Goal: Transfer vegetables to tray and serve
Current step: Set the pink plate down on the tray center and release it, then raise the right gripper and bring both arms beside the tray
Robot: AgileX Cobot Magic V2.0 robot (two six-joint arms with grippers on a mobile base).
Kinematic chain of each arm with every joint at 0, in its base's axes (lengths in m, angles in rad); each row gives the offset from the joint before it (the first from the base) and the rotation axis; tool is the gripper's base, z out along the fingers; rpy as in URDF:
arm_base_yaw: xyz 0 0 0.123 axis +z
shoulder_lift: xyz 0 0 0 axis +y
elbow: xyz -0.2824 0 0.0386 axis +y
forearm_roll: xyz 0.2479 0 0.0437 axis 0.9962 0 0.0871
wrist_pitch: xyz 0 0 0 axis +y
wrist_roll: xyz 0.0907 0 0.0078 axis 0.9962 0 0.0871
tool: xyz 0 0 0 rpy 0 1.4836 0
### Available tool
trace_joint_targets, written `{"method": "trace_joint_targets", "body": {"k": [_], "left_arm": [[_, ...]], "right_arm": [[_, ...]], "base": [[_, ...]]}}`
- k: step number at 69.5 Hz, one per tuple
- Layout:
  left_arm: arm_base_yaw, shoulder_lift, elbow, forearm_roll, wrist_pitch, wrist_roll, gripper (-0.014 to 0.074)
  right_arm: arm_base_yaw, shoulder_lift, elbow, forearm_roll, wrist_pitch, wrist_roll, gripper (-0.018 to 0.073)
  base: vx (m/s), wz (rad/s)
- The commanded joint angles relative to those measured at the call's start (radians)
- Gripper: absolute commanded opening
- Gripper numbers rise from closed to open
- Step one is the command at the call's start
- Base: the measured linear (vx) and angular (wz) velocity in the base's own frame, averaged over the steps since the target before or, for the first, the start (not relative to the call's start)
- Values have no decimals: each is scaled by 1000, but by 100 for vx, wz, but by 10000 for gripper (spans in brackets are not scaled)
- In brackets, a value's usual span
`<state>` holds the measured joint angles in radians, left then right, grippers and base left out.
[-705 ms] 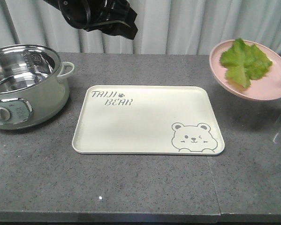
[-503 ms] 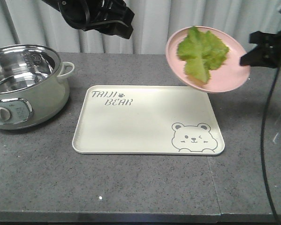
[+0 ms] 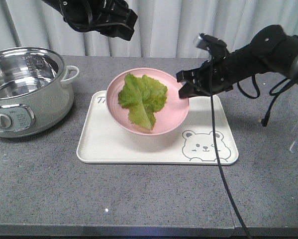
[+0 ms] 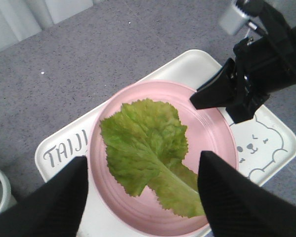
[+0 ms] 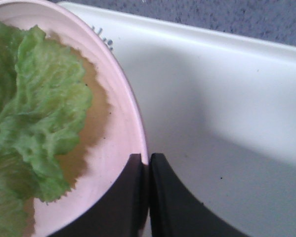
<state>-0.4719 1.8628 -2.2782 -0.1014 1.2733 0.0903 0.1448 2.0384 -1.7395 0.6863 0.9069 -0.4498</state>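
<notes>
Grey table (image 3: pixel 139 199) with cream tray (image 3: pixel 96 144), electric pot (image 3: pixel 39 107)

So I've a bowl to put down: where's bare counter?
The counter strip in front of the tray is bare, but a cable crosses its right end. The gap between pot and tray is narrow. The tray is crowded: the right gripper holds the plate over it.

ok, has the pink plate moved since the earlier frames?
Yes: the plate swung left, from right of the tray to above it.
</notes>
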Motion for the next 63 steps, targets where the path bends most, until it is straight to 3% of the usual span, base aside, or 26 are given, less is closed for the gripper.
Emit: {"method": "trace_joint_targets", "body": {"k": [1,16,40,50,63], "left_arm": [[1,-52,-29,15,-23,-13,471],[1,-52,-29,36,-23,-36,471],[1,-52,-29,65,-23,-45,471],[1,-52,-29,125,-23,-67,471],[1,-52,-29,202,-23,-165,471]], "right_arm": [[20,-34,-33,-45,-52,28,4],[42,-23,-33,-114,-69,30,109],[42,-32,-40,-169,-50,52,514],[42,-49,-102,-255,7,122,523],[42,-83,-250,-410,165,221,477]], "base": [[0,0],[0,0],[0,0],[0,0],[0,0]]}}
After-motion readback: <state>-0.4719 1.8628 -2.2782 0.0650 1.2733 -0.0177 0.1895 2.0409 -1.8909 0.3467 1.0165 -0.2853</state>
